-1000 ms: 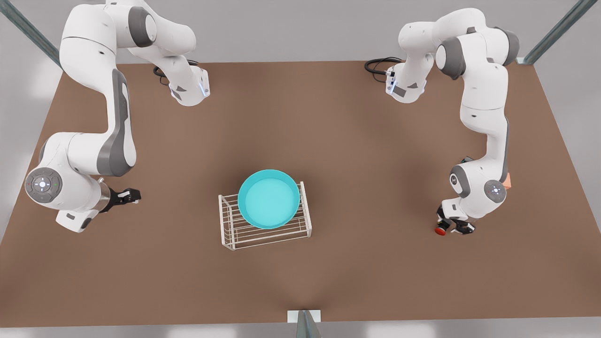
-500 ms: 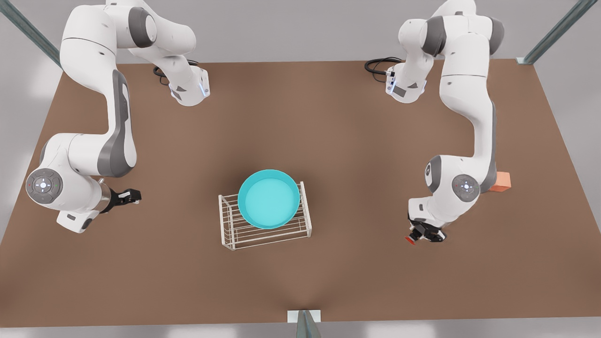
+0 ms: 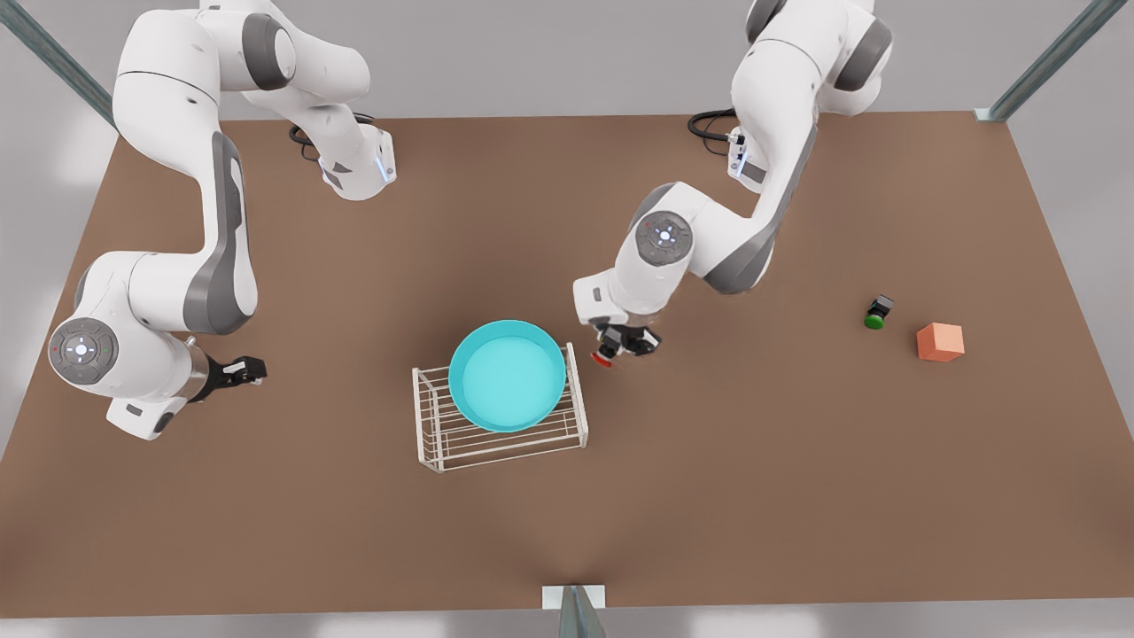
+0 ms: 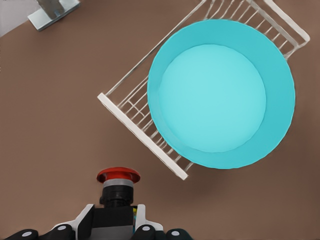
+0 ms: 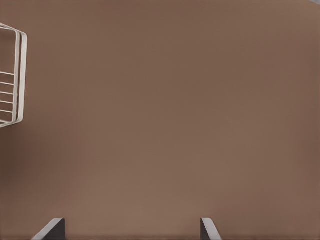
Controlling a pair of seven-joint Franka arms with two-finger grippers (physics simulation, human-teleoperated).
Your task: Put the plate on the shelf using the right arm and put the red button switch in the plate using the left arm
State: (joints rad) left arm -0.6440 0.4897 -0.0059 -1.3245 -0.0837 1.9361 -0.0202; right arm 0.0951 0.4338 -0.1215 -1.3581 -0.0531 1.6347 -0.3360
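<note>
- Nearest the table's [image 3: 354,549] front edge stands the shelf [image 3: 496,439], about midway between the side edges, its long side slightly skewed to that edge.
- The plate [image 3: 507,376] rests flat on the shelf's bars, over the end toward the front view's right, with its far rim overhanging the rack's back rail; in the left wrist view the plate [image 4: 220,95] covers most of the shelf [image 4: 135,117].
- Just beside the shelf's far corner on the front view's right hangs the left gripper [image 3: 623,344], its jaws closed on the black body of the red button switch [image 3: 604,359], red cap pointing toward the front edge; the left wrist view has the red button switch [image 4: 118,176] above bare table, just outside the rack's corner, not over the plate.
- Near the table's edge on the front view's left waits the right gripper [image 3: 241,370], well apart from the shelf, jaws spread wide with nothing between them; its right wrist view takes in bare table and an end of the shelf [image 5: 15,75].
- Toward the opposite side edge lie a green-capped switch [image 3: 877,313] and, just beyond it, an orange cube [image 3: 940,342].
</note>
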